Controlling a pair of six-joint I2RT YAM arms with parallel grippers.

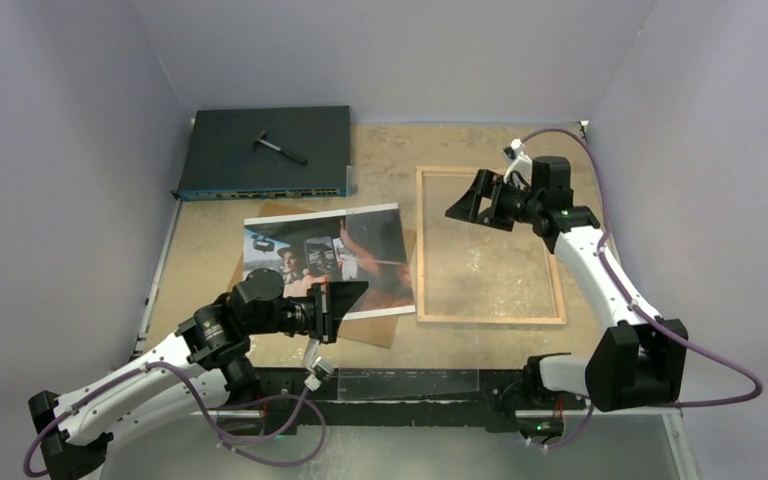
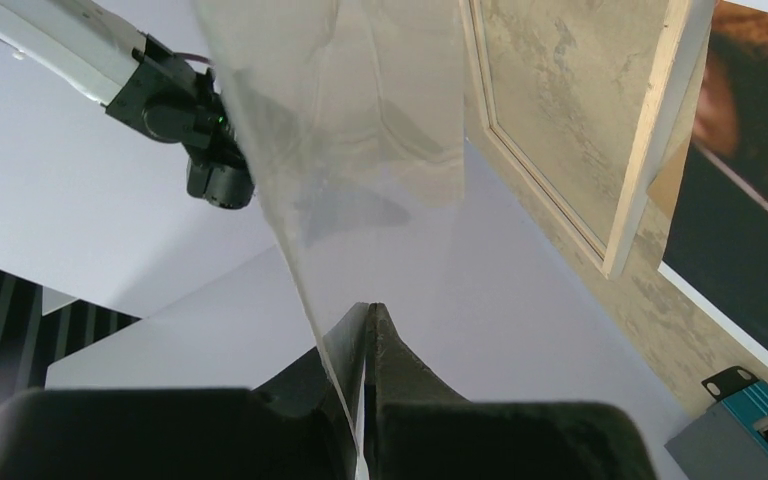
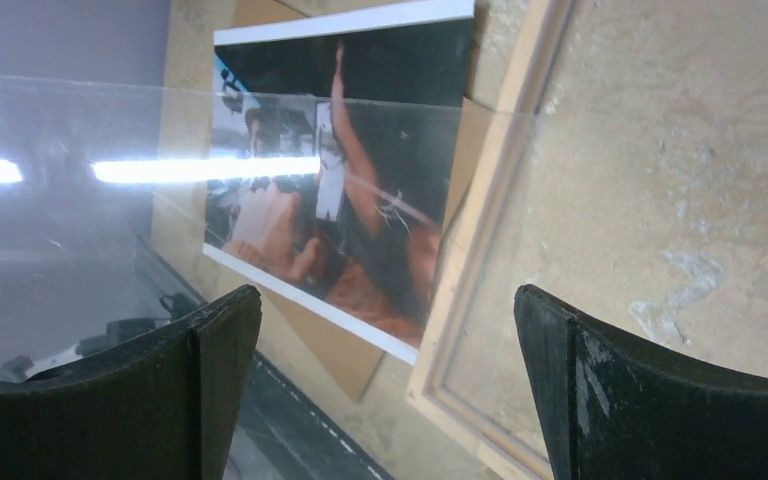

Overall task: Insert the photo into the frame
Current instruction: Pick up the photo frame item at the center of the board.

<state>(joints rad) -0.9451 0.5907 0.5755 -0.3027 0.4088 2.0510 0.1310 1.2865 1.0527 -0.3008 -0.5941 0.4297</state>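
Note:
The photo [image 1: 325,255] lies face up at the table's middle on a brown backing board [image 1: 385,328]. The frame [image 1: 420,245] lies to its right, light wood back up, the tabletop showing through it. My left gripper [image 1: 348,300] is at the photo's near right corner, shut on the edge of a clear pane [image 2: 360,120] that it holds lifted and tilted. In the left wrist view its gripper tips [image 2: 372,312] pinch the pane, with the frame [image 2: 650,130] and photo [image 2: 750,230] beyond. My right gripper [image 1: 463,197] hangs open and empty over the frame's far left part; its view shows the pane [image 3: 110,200], photo [image 3: 360,170] and frame [image 3: 480,250].
A dark teal network box [image 1: 265,150] sits at the back left with a small black tool [image 1: 280,147] on it. Lilac walls close in the left, back and right sides. A black strip [image 1: 410,385] runs along the near edge between the arm bases.

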